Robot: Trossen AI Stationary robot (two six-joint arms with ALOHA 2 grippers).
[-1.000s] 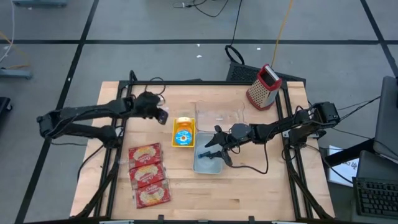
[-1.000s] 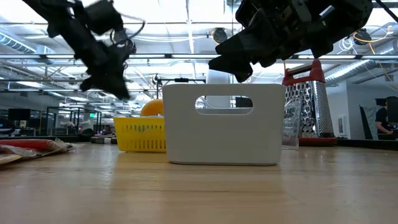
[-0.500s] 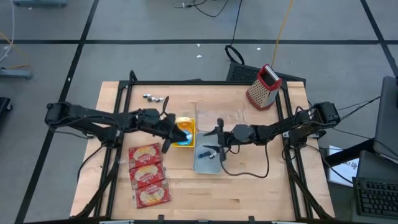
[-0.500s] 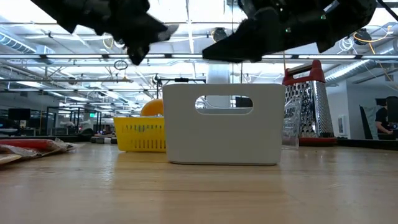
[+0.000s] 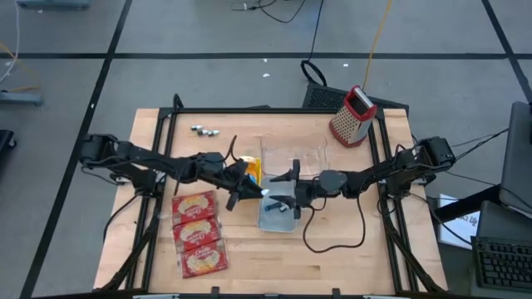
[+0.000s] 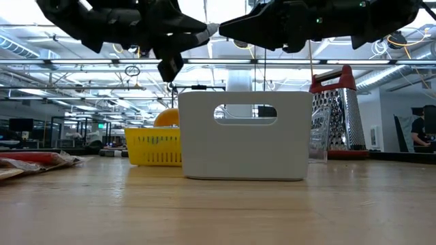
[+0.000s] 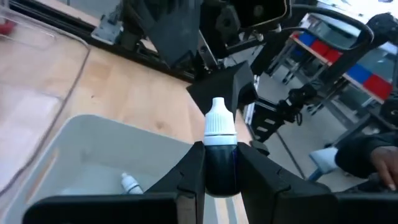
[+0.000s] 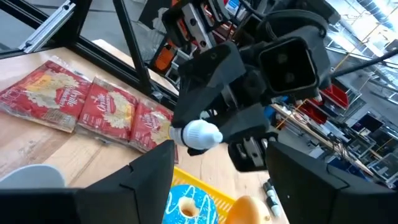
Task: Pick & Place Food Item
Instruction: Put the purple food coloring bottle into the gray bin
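While the left hand pinches a small dark white-capped dropper bottle over the pale grey plastic bin, presumably for handing over, the right hand faces it, fingers spread wide and empty.

Grey floor w/ dark seams, cables. Wood tabletop. Ceiling trusses, bright lights; person at far desk.

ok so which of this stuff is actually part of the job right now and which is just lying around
In the job:
- small bottle, white cap, held in the left gripper
- right gripper, open, facing that bottle
- white bin beneath both

Just lying about:
- yellow basket
- red snack packets
- grater
- clear container
- other small white-capped bottles
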